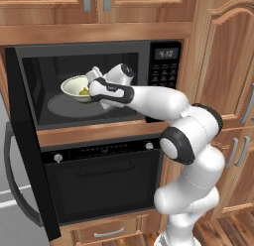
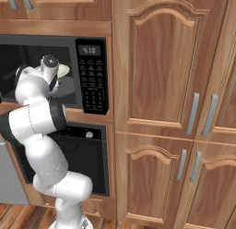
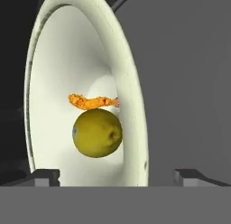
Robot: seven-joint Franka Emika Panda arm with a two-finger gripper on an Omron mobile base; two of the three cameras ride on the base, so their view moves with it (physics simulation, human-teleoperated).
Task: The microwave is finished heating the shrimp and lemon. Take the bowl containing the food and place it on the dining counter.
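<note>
White bowl with lemon, shrimp sits inside open microwave; arm reaches in, gripper spread wide, fingertips straddling bowl rim.

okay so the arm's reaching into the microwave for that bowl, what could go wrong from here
The open gripper straddles the bowl rim; an off-centre close might tip it, rolling out the lemon and shrimp. The arm reaches into the microwave cavity, so lifting high could bump its ceiling. The swung-open door may obstruct withdrawal.

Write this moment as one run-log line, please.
microwave: door open | bowl: inside, holds shrimp and lemon | claw: open, straddling bowl rim
</note>
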